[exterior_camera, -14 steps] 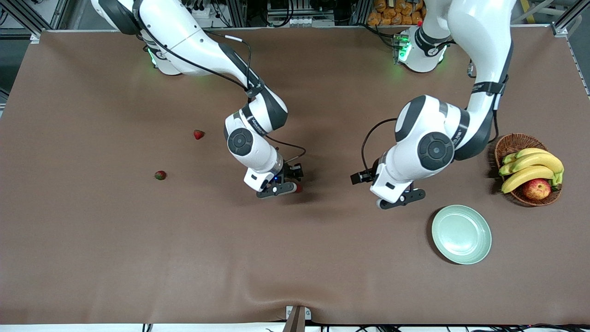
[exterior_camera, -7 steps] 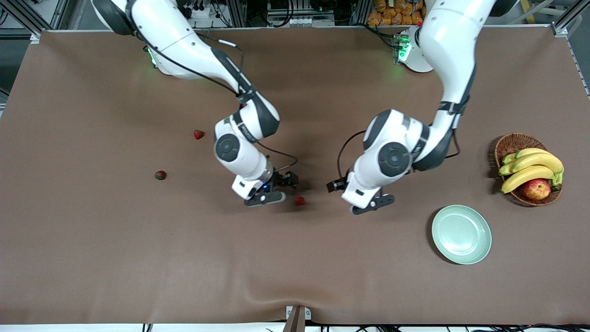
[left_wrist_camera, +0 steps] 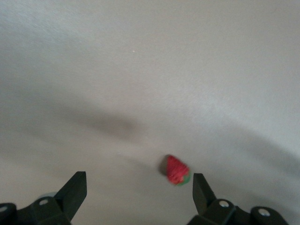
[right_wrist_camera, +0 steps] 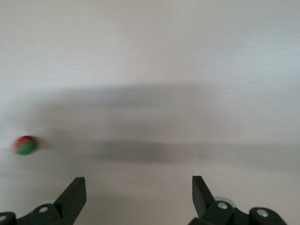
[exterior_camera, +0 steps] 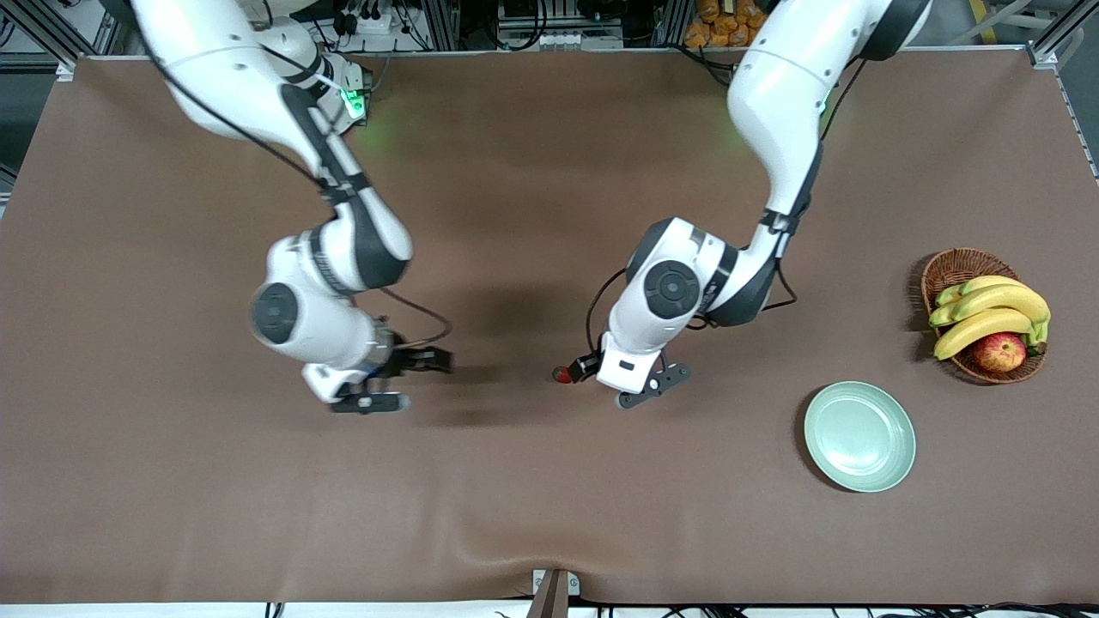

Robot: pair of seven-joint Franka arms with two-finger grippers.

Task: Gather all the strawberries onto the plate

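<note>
Your left gripper (left_wrist_camera: 136, 197) hangs spread and empty just above the strawberry (exterior_camera: 562, 374), which lies on the table well away from the plate (exterior_camera: 859, 436), toward the right arm's end. The right gripper (right_wrist_camera: 138, 197), also spread, is farther off.

strawberries (left_wrist_camera: 177, 170): one in sight; the same strawberry (right_wrist_camera: 24, 145) shows also in the right wrist view
plate (exterior_camera: 859, 436): one
basket (exterior_camera: 960, 260): one
bananas (exterior_camera: 996, 300): three, in the basket
apple (exterior_camera: 999, 352): one
grippers: two, left gripper (left_wrist_camera: 138, 183) and right gripper (right_wrist_camera: 138, 185)
</note>
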